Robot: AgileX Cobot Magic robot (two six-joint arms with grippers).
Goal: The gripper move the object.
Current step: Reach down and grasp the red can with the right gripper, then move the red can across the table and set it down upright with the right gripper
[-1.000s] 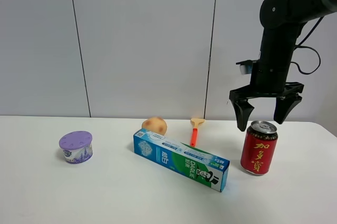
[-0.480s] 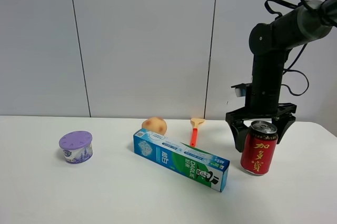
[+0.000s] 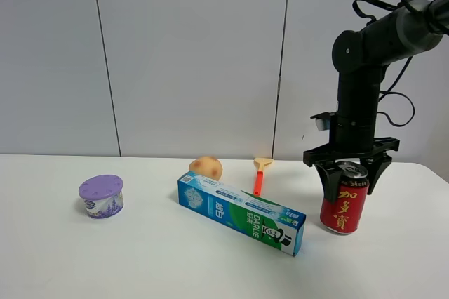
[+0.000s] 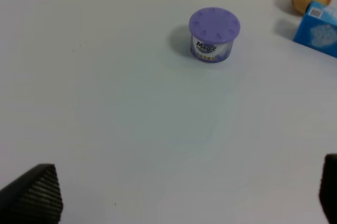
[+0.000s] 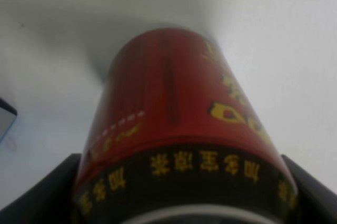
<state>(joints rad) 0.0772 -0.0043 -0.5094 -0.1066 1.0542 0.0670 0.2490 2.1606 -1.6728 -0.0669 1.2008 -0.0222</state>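
The red can [image 3: 345, 208] with gold characters and a silver top stands upright at the right of the white table. My right gripper [image 3: 349, 173], a black claw on a thick black arm, reaches down over the can's top, its fingers [image 3: 325, 176] pressed against the upper sides. In the right wrist view the can [image 5: 179, 119] fills the frame, with dark fingers [image 5: 63, 182] at both sides. My left gripper [image 4: 179, 192] is open and empty above the bare table; only its tips show at the frame's corners.
A blue-green toothpaste box [image 3: 240, 212] lies diagonally left of the can. A potato [image 3: 205, 167] and an orange-handled brush [image 3: 259, 175] lie behind the box. A purple-lidded cup [image 3: 101, 196] stands at the left, also in the left wrist view [image 4: 213, 34].
My right gripper came down from above the can until its fingers straddled the top, then drew them in against the can. The can has not moved.
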